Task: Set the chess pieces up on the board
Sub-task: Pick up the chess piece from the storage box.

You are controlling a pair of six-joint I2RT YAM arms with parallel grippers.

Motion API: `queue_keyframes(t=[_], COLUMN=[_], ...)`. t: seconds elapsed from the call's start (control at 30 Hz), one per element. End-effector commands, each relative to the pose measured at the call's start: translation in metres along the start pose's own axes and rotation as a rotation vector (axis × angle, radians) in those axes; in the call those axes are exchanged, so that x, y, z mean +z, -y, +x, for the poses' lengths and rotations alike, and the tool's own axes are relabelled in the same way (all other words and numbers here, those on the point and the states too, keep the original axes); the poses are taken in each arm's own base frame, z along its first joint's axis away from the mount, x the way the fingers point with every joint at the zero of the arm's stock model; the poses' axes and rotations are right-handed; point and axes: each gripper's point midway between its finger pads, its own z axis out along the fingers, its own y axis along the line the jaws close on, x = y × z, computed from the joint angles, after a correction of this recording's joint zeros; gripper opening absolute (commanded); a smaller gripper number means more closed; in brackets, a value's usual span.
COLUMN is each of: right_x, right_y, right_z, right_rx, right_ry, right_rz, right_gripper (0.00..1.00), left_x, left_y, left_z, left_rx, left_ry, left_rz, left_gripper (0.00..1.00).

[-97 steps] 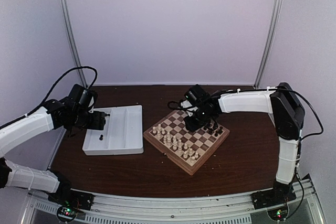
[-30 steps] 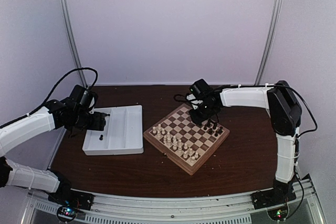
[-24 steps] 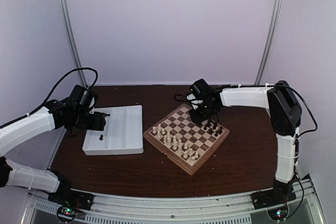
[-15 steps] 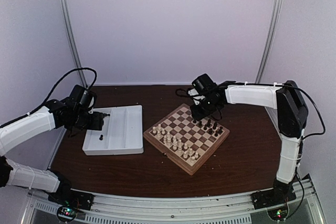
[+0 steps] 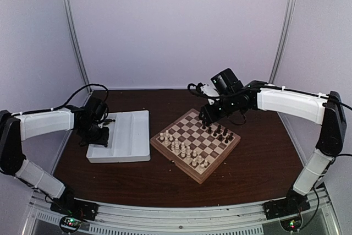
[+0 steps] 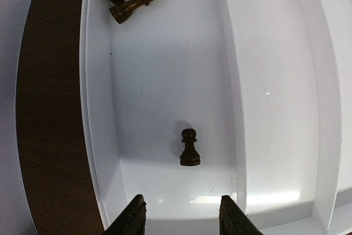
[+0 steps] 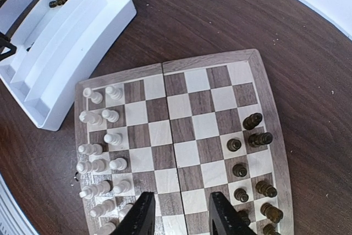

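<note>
The right hand (image 7: 181, 216) has lifted off the board (image 7: 192, 97) and drawn back toward the far side. A moment ago it was down among the dark chess pieces (image 7: 260, 139); now it hovers above them with its fingers spread and nothing between them, so I judge a piece has just been set down and let go. Below and just ahead of it, those dark figures stand upright in two short ranks along one edge, with squares unfilled beyond them. The white pieces (image 7: 113, 137) fill the opposite edge, well apart from this hand. The right arm now reaches long and raised, its elbow pushed out toward the bench's (image 7: 220, 15) side. The left hand (image 6: 179, 216) has moved too — from waiting above the white tray (image 6: 275, 81) it has lowered toward it, fingers parted and empty, pointing steeply down. Just ahead of its tips one dark pawn (image 6: 190, 148) stands upright in the tray's outer compartment — likely the next pick — and farther off, in the far corner, a few more dark pieces (image 6: 140, 1) lie on their sides. The setup is only partly done.
</note>
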Motion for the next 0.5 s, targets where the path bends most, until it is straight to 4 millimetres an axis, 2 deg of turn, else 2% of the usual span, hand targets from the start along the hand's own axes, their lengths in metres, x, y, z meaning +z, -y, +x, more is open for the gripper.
queue_keyframes(t=[0.0, 0.23, 0.47], right_x=[-0.013, -0.012, -0.011], right_y=[-0.014, -0.017, -0.017], right_z=[0.001, 0.009, 0.01], right_rx=[-0.004, 0.002, 0.005], right_ry=[0.029, 0.033, 0.035], right_rz=[-0.064, -0.084, -0.088], right_gripper=[0.37, 0.37, 0.37], left_x=[0.014, 0.038, 0.055], left_y=[0.004, 0.003, 0.002], left_z=[-0.003, 0.002, 0.003], left_rx=[-0.016, -0.004, -0.009], left_ry=[-0.006, -0.086, -0.128], left_rz=[0.012, -0.002, 0.007], left_gripper=[0.46, 0.44, 0.36])
